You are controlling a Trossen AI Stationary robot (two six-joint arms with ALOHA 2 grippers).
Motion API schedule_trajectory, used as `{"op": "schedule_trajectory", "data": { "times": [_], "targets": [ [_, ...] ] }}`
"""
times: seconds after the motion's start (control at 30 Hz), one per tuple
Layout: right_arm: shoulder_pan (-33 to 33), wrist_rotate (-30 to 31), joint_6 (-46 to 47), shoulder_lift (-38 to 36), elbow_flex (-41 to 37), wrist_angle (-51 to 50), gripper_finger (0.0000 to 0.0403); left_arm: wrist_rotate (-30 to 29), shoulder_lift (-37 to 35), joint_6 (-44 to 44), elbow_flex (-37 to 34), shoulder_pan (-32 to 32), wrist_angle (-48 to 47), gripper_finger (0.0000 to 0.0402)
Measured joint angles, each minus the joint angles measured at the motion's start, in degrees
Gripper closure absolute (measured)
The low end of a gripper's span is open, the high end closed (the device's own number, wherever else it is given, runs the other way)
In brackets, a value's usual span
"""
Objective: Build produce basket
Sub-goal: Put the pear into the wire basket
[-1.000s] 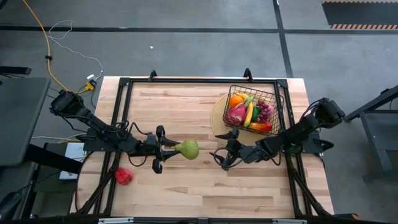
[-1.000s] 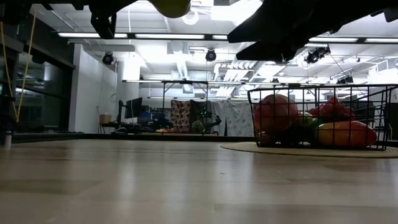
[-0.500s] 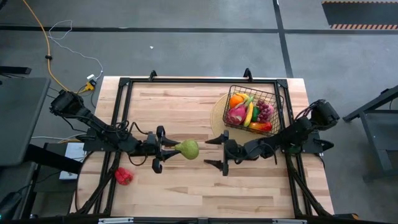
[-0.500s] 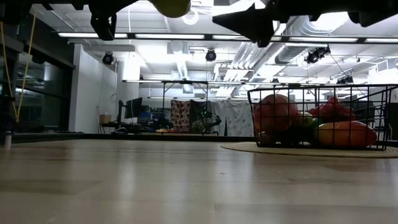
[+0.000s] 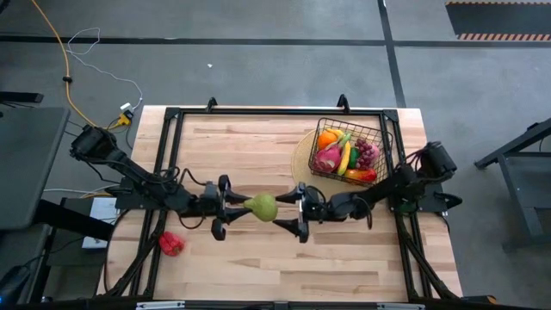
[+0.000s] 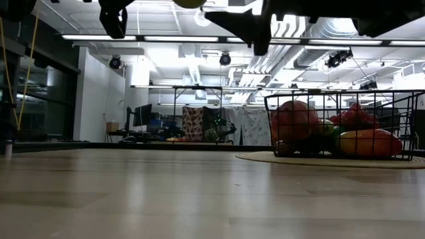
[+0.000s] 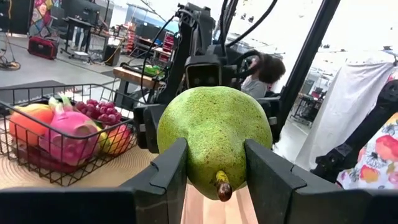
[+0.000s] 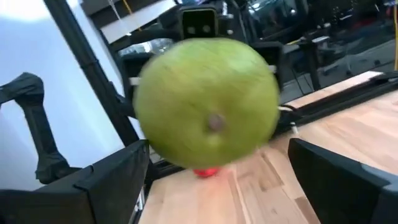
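Note:
A green pear [image 5: 263,207] hangs in the air over the table's middle, with my left gripper [image 5: 244,207] shut on it. My right gripper [image 5: 291,212] faces it from the right, open. In the right wrist view its two fingers [image 8: 115,183] stand wide on either side of the pear's broad end [image 8: 208,112] and do not touch it. The black wire basket [image 5: 350,152] stands on a tan disc at the far right, holding produce: dragon fruit [image 7: 68,134], banana, orange and grapes. It also appears in the low view [image 6: 345,126]. My left gripper pinches the pear between its two fingers [image 7: 166,177], one on each flank near the stem end [image 7: 219,186]. The fingers come level from the table's left side. The pear is lifted clear of the table and lies level. Its stem points back at my wrist and its broad end toward the right gripper.
A small red fruit [image 5: 170,244] lies on the table near the front left corner. The tan disc [image 5: 303,159] sticks out from under the basket. Bare wood lies along the table's near side and in the far left part.
My right gripper has moved toward the table's left, up to the pear. Its wrist has tipped up to level and rolled, and its fingers have stayed open. The left gripper and the pear have kept their place.

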Motion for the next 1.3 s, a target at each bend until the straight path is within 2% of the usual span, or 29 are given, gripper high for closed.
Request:
{"op": "schedule_trajectory", "data": {
  "times": [0.23,0.4,0.83,0.97,1.13,1.3],
  "targets": [
    [1.3,1.0,-4.2,0.8,2.8,-1.0,0.0029,-0.3,1.6,-1.3,0.3,0.3,-0.1,0.0274],
    [1.7,1.9,-3.8,0.8,3.4,-2.8,0.0029,1.3,2.2,-2.9,0.3,0.6,0.0,0.0274],
    [1.9,-2.8,-5.3,0.7,3.4,-0.7,0.0029,3.5,5.1,-4.4,3.3,0.8,0.0,0.0274],
    [2.2,-2.4,-5.8,0.6,3.4,0.5,0.0029,3.5,5.3,-4.4,3.7,0.8,-0.3,0.0274],
    [2.0,-4.7,-6.3,0.7,3.4,0.5,0.0029,-3.1,5.3,-4.7,3.7,0.6,-1.7,0.0274],
    [1.9,-4.9,-6.3,0.7,3.4,0.2,0.0029,-5.4,5.4,-5.2,3.7,0.7,-2.0,0.0274]
  ]
}}
